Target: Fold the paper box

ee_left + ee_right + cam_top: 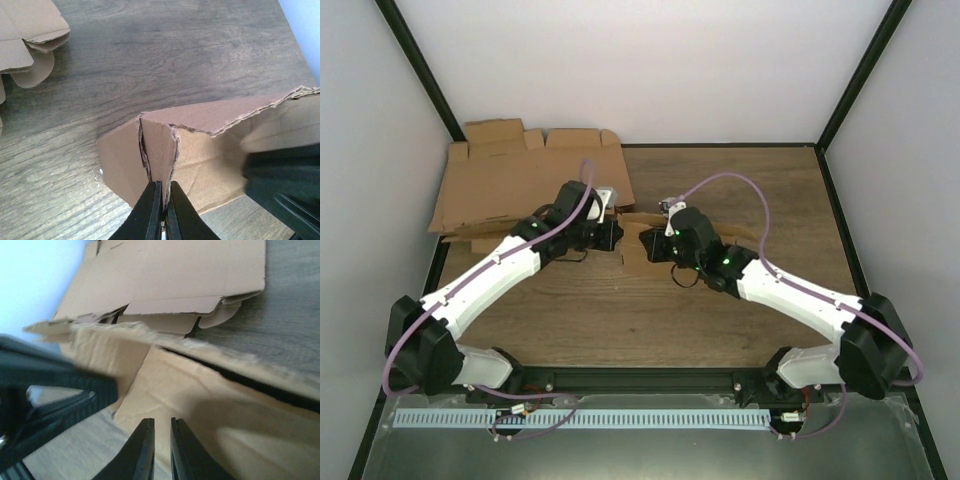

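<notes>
The paper box [215,150] is held part-formed above the table, about mid-depth and a little right of centre, at the two grippers. The left gripper [163,200] is clamped tight on it, both black fingers pressed together on an upright folded corner where two panels meet. The right gripper [161,435] sits near the same end of the box, over a broad inner panel. Its fingers are all but closed, with only a thin slit between them and nothing seen inside that slit. They do not pinch any cardboard. The box is plain brown corrugated card, matte, with rough fibrous edges and visible fluting along one raised wall. One panel leans over the interior as a sloping flap, and the creases at the held corner are sharp and slightly torn. Count: one box in work. Just beyond it, toward the far left corner, lies one pile of flat blanks [520,180] of the same brown card, die-cut with rounded tabs and notched flaps. The number of sheets in the pile cannot be made out. It is near the box but not touching it. The table [720,320] has a dark wood-grain surface with a dull finish. Two arms are present, white-shelled with black wrists, each trailing one purple cable [720,180]. Pale walls enclose the area, and black struts run up the far corners.
</notes>
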Action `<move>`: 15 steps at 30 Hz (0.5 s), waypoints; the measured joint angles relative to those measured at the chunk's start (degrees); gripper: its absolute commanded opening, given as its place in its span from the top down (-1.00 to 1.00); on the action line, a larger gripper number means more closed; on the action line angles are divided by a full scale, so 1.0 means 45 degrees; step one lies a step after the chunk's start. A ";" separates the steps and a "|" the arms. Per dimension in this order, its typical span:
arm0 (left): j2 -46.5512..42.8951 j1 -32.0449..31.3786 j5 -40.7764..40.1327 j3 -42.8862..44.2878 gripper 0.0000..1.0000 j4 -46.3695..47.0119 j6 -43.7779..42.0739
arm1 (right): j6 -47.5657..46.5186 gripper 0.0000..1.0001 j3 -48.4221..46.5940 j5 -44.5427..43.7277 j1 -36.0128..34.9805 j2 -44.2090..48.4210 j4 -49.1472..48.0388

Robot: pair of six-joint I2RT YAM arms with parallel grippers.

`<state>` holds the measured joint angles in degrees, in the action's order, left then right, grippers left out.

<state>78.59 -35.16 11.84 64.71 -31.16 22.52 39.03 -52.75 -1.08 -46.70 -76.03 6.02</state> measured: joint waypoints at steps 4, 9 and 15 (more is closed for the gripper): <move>0.0024 -0.0039 -0.0126 0.0005 0.92 0.0015 -0.0005 | -0.1292 0.49 -0.0005 0.0738 0.0000 0.1180 0.0763; 0.0112 -0.0063 -0.0194 0.0024 0.93 0.0024 -0.0015 | -0.3065 0.47 -0.0306 0.0797 0.0010 0.3298 0.2254; 0.0359 -0.0253 -0.0534 0.0068 0.93 0.0097 -0.0029 | -0.4556 -0.06 -0.1379 -0.0661 0.0627 0.5110 0.4877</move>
<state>80.20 -36.29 9.43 65.01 -30.72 22.39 18.52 -58.96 -4.05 -43.88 -53.04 27.97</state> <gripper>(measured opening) 0.041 0.336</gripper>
